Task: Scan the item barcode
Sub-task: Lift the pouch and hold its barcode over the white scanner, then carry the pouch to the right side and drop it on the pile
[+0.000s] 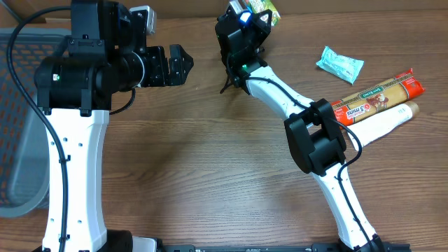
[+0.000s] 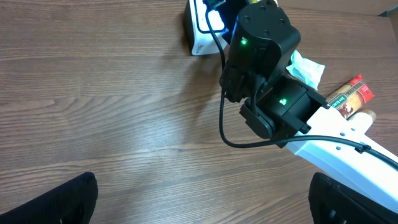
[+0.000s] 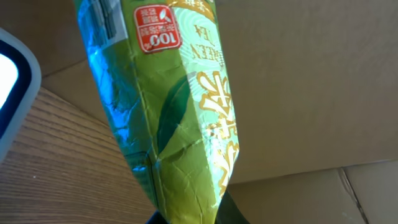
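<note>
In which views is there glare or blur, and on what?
Right wrist view: the foil edge of the green tea packet shines blue; left wrist view: the scanner has its screen washed out white; overhead view: sharp, evenly lit.

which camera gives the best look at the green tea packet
The right wrist view: the green tea packet fills the frame, its print and foil seam clear, though only part of a barcode shows. Overhead catches only its green corner; in the left wrist view the right arm hides nearly all of it.
</note>
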Motion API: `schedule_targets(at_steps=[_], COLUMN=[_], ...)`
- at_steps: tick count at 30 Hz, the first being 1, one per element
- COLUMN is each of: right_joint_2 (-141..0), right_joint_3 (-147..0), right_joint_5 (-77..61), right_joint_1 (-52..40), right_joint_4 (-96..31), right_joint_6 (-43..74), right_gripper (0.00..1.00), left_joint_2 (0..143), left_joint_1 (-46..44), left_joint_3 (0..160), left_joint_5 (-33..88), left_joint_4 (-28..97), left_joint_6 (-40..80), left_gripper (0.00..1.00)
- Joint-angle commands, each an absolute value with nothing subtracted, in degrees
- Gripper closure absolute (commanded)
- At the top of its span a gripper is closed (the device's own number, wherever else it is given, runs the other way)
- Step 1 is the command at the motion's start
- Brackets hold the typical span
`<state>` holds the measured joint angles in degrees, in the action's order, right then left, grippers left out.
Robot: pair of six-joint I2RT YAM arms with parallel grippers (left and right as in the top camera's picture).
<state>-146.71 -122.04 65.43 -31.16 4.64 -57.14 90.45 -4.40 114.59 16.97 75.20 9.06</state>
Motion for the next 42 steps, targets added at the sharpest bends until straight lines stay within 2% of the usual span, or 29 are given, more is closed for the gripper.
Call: schedule_targets(at_steps=[1, 15, 20, 21, 26, 31, 37, 42], right_joint_2=[-145.3, -144.5, -138.9, -135.5, -127.2, -116.6, -104.3, -100.1], right_joint_3=[-124.2, -124.2, -124.2, -124.2, -124.2, -124.2, -124.2, -124.2], right_joint_5=[68.5, 66.7, 57.2, 50.4, 36.0, 15.5, -9.4, -12.9], right_joint_1=[-31.2, -32.6, -33.5, -33.5, -32.0, -29.3, -20.2, -8.6], right_joint_4=[5.7, 4.3, -12.6, -21.8, -34.7, -45.6, -59.7, -75.0], right_joint_6=[-57.7, -55.6, -43.5, -36.7, -24.0, -13.9, 5.6, 14.0], right_gripper=[0.96, 0.97, 0.96, 0.96, 0.96, 0.96, 0.96, 0.96], left_joint_2=[91.0, 91.0, 91.0, 91.0, 91.0, 91.0, 91.0, 91.0], left_joint_1=[-4.1, -4.1, -4.1, -4.1, -4.1, -4.2, -4.2, -4.1], left_joint_3=[114.8, 114.8, 114.8, 114.8, 114.8, 114.8, 114.8, 114.8], left_joint_5=[17.2, 17.2, 17.2, 17.2, 17.2, 17.2, 17.2, 17.2], left_joint_4=[75.0, 75.0, 75.0, 75.0, 75.0, 75.0, 75.0, 75.0], left_joint_6=[9.0, 9.0, 9.0, 9.0, 9.0, 9.0, 9.0, 9.0], left_gripper=[0.00, 0.01, 0.01, 0.00, 0.00, 0.01, 0.01, 0.00])
